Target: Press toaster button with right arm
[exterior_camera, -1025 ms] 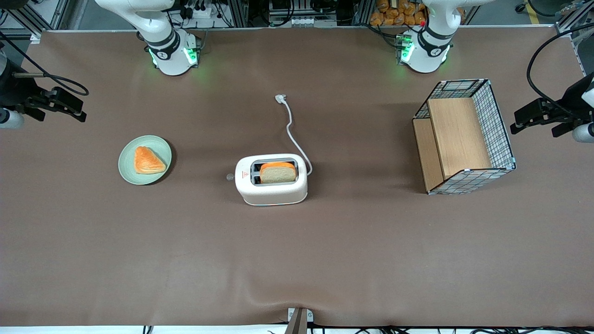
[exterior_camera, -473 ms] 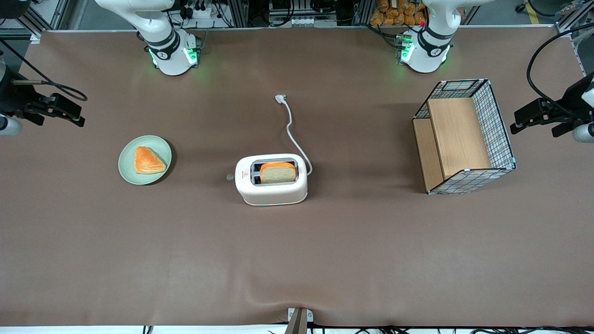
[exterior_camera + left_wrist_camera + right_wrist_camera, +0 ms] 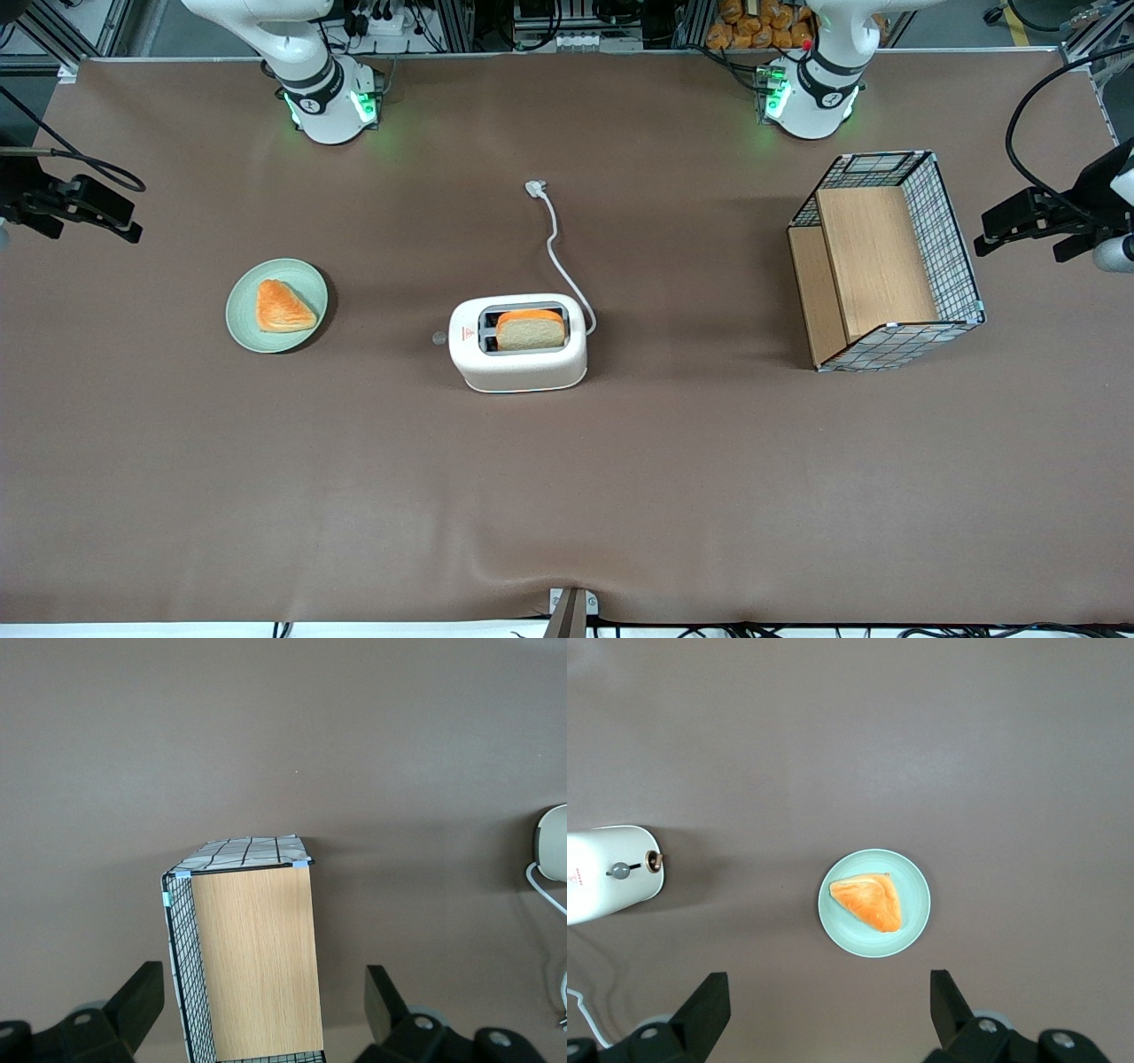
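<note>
White toaster point(image 3: 518, 344), tiny red mark, pale grey toaster button point(image 3: 438, 337), white cord point(image 3: 562, 259). Black gripper point(image 3: 824, 1014), at working arm's table end. Brown table point(image 3: 354, 487). Mint-green plate point(image 3: 244, 323), orange pastry point(image 3: 283, 307). Black-grid wire, light wood basket point(image 3: 886, 261).

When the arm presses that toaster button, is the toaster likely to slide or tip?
The toaster looks squat and broad, so tipping seems unlikely. A downward press on the button shouldn't slide it much. The open end effector hangs above the plate.
</note>
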Controlling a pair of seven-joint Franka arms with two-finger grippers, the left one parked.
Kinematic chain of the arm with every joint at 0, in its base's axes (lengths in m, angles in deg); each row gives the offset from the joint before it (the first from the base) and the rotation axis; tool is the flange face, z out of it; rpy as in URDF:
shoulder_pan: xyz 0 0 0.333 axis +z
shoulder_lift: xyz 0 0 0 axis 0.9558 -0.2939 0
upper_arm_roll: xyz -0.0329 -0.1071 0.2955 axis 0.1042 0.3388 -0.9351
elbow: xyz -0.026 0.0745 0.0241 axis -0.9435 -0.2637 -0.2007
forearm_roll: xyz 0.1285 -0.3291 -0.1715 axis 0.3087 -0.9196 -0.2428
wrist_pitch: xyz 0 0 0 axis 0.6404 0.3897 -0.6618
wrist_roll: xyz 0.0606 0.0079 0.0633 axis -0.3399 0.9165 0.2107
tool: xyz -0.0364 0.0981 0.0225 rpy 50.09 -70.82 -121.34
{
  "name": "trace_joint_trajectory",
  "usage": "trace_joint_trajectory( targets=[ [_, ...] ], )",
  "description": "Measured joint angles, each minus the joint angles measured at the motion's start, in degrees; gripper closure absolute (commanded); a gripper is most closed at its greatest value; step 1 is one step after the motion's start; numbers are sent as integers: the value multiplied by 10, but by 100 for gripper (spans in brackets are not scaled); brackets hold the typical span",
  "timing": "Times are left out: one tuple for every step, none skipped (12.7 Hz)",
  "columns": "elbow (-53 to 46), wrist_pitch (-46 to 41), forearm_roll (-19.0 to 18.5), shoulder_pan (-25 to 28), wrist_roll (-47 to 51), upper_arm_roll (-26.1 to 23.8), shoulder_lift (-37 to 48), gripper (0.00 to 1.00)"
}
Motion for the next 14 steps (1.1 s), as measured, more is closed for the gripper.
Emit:
trace_joint_trajectory(
  targets=[
    [-2, -1, 0, 0, 0, 1, 0, 0],
    [-3, -1, 0, 0, 0, 3, 0, 0],
    [-2, -1, 0, 0, 0, 6, 0, 0],
    [-3, -1, 0, 0, -1, 10, 0, 0],
    [-2, -1, 0, 0, -1, 12, 0, 0],
    [-3, -1, 0, 0, -1, 13, 0, 0],
    [-3, -1, 0, 0, -2, 13, 0, 0],
    [-3, -1, 0, 0, -2, 13, 0, 0],
    [-3, -1, 0, 0, -2, 13, 0, 0],
    [-3, -1, 0, 0, -2, 13, 0, 0],
    [-3, -1, 0, 0, -3, 13, 0, 0],
    [-3, -1, 0, 0, -3, 13, 0, 0],
    [-3, -2, 0, 0, -3, 13, 0, 0],
    [-3, -2, 0, 0, -3, 13, 0, 0]
  ],
)
